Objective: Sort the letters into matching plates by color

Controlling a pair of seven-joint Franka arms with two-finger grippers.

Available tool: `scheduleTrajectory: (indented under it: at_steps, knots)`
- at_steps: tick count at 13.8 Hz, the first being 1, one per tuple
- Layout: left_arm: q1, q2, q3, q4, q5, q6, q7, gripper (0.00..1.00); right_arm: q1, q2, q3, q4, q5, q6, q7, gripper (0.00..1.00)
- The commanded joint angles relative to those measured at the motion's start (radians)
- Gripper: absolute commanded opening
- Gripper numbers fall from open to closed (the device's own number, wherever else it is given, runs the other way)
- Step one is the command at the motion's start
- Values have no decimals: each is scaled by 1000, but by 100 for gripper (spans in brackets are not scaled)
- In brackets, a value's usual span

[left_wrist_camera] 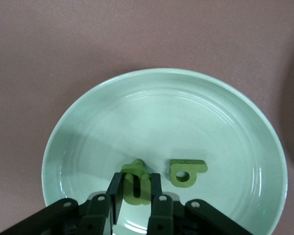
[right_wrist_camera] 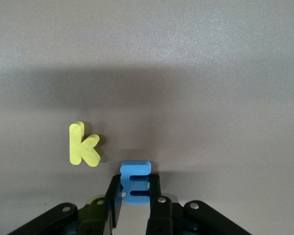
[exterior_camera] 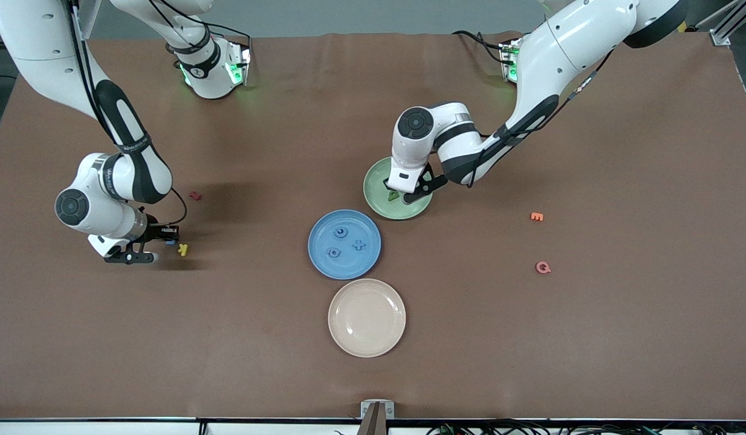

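Your left gripper [left_wrist_camera: 135, 188] has its fingers [left_wrist_camera: 115, 193] closed narrow on a green letter [left_wrist_camera: 135, 182], low inside the pale green plate [left_wrist_camera: 152, 98]; whether that letter touches the plate floor, you can't tell. A second green letter [left_wrist_camera: 186, 172] with a round hole lies flat just beside it in the same plate. More green ones aren't visible; the left arm covers part of that plate in the front view.

Your right gripper [right_wrist_camera: 132, 196] has its fingers [right_wrist_camera: 154, 193] pinched on a blue E [right_wrist_camera: 135, 181], low over the desk [exterior_camera: 530, 338] at the right arm's end, just beside the yellow K [right_wrist_camera: 82, 143]. The dark red letter [exterior_camera: 195, 196] sits near, farther from the front camera.

Progress looks late: blue plate [exterior_camera: 324, 266] already carries three blue letters [exterior_camera: 340, 232], so the E reads as the last blue to bring over. Green side shows two for sure, rest unclear.

The letters are chunky, matte, thick-edged, tiny against the plates. The cream plate [exterior_camera: 349, 338] sits nearer the front camera, touching the blue one. Orange E [exterior_camera: 537, 216] and pink Q [exterior_camera: 543, 267] lie toward the left arm's end, not yours to sort
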Motion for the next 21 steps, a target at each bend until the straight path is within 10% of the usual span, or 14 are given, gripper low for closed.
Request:
scheduleTrajectory:
  at_steps: [1, 2, 4, 5, 11, 21]
  knots:
    - [1, -7, -2, -8, 12, 4, -41, 3, -15, -8, 14, -13, -8, 9, -3, 15]
    - [-2, -7, -2, -5, 12, 4, -48, 10, -15, -14, 15, -7, -8, 3, -8, 13]
    - [3, -7, -2, -5, 12, 4, -82, 82, -10, -38, 15, 16, -8, -36, -5, 12]
    - [4, -7, -2, -2, 12, 4, -108, 100, -4, -53, 15, 49, -8, -96, -2, 12]
    - [17, -42, -2, 59, 9, -18, -121, 100, 140, -74, 22, 270, -8, -429, 268, 12]
    - [216, -96, -2, 265, 13, -200, 227, 100, 638, 61, 23, 460, 64, -381, 1118, 12]
